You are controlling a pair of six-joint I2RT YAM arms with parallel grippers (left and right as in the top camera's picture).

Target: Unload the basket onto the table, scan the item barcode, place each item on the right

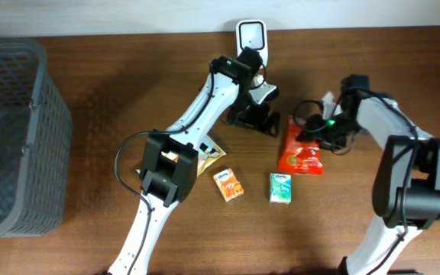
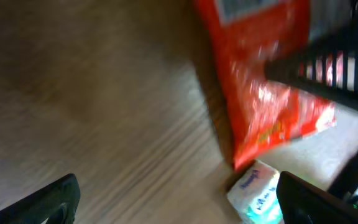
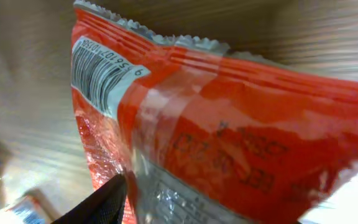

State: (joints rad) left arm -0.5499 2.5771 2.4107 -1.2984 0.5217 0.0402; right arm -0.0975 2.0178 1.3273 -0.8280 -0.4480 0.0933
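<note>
A red snack bag lies on the wooden table right of centre. Close up, the bag fills the right wrist view with its barcode label at the upper left corner. My right gripper sits over the bag's top edge. One finger stands off to the left beside the foil and the other is hidden behind the bag. The white scanner stands at the table's back edge. My left gripper hovers just left of the bag, jaws wide open over bare wood.
A dark mesh basket takes up the left side. An orange tissue pack and a green one lie in front of the bag; the green pack shows near my left gripper's right finger. A yellowish packet lies under the left arm.
</note>
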